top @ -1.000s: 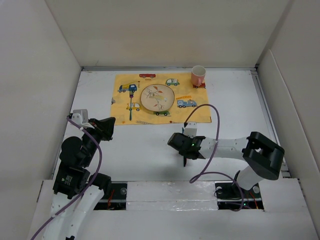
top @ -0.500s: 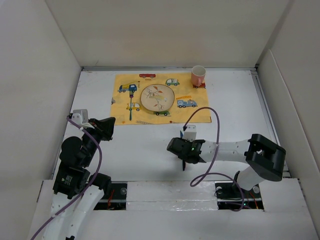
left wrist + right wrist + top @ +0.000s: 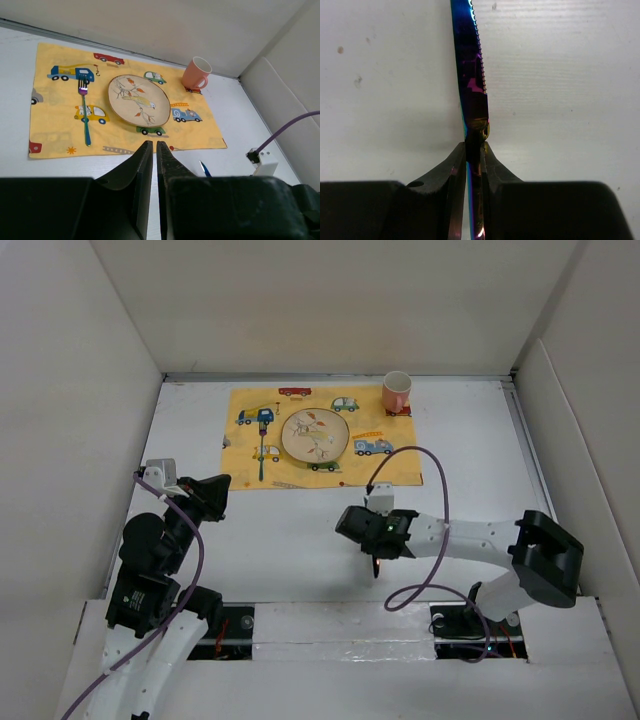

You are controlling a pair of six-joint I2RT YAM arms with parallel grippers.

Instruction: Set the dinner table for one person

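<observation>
Jaws of the right gripper (image 3: 475,152) are clamped on a knife (image 3: 471,70). We see its rainbow-tinted blade running straight out past the fingertips, with the toothed edge on the right side in the wrist view. Under the blade lies bare white tabletop; we cannot tell whether the knife touches it. From above, this gripper sits over the middle of the dinner table (image 3: 270,540), on the near side of the yellow placemat (image 3: 400,468) and apart from it. A purple cable (image 3: 432,490) loops up from the right wrist.

We find the left gripper (image 3: 154,150) with its jaws slightly apart and nothing between them. It hangs over the left part of the dinner table, near the placemat's near left corner and off the cloth.

The dinner table itself fills the floor of the scene, white and flat, with pale wall panels (image 3: 340,310) on three sides. The placemat lies toward its far edge. On the cloth a round plate (image 3: 315,435) painted with leaves sits about in the middle. A fork (image 3: 262,455) lies just left of the plate, tines pointing away from the arms. A pink mug (image 3: 396,391) stands upright at the far right corner of the placemat.
</observation>
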